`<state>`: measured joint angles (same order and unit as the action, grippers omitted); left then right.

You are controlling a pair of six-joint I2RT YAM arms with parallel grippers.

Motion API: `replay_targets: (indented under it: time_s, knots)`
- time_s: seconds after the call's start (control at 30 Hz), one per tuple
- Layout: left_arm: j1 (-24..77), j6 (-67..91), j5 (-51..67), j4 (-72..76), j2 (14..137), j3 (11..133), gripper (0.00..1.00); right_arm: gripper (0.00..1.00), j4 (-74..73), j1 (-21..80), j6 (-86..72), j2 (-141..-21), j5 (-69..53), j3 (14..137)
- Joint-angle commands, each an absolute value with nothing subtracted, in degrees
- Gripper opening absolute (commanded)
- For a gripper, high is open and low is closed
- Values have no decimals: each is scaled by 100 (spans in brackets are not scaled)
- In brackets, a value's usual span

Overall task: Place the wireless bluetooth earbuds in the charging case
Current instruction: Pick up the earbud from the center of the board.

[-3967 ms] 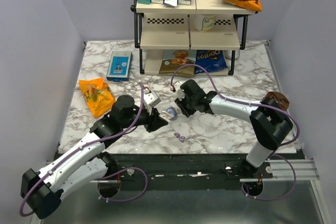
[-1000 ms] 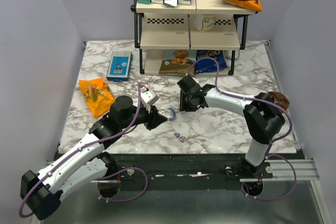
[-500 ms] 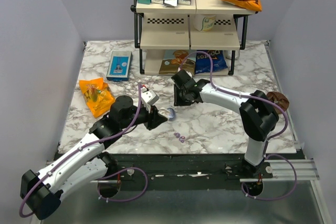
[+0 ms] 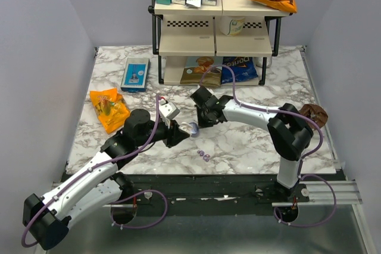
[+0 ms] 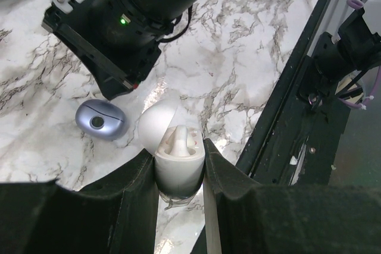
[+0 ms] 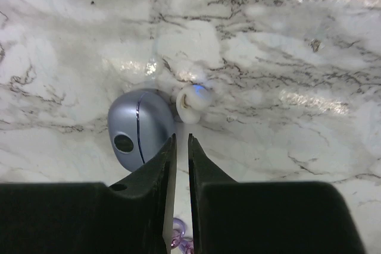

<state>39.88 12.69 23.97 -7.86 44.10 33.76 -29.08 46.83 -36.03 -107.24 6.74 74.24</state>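
My left gripper [image 5: 180, 147] is shut on the small white charging case [image 5: 178, 168] with its lid [image 5: 156, 126] up and pale wells showing; in the top view it is a white crescent [image 4: 191, 127]. Just beside it on the marble lies a glossy lavender-blue thing with a dark oval spot and a thin seam [image 5: 101, 120]. A white earbud [image 6: 193, 96] touches its far side. My right gripper [image 6: 181, 138] hangs over its edge, jaws a narrow slit apart and empty. Tiny purple pieces lie nearer the front edge, and one ring tip [image 6: 179, 237] shows between my right fingers.
A three-tier rack [image 4: 214, 34] with snack bags and boxes stands at the back. A blue box [image 4: 136, 74] and an orange pouch [image 4: 109, 108] lie at the left. A brown lump [image 4: 314, 113] sits at the right edge. The black front rail [image 5: 309, 117] is close.
The right gripper has swung left, over the lavender-blue thing and closer to the left gripper, and its jaws have narrowed. The left arm and its white case have stayed put.
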Motion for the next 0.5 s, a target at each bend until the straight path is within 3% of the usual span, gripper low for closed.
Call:
replay_targets:
  time_s: [0.0,0.17,0.47]
  knots:
    - [4008,1266,2241,-756,4307,3313,0,18,-2918,4799,-3718,-10468,676,7102]
    - [4017,1283,2259,-738,4307,3313,0,15,-2839,4808,-3648,-10494,633,6987]
    - [4008,1283,2276,-721,4316,3296,0,19,-2733,4860,-3340,-10854,308,7505]
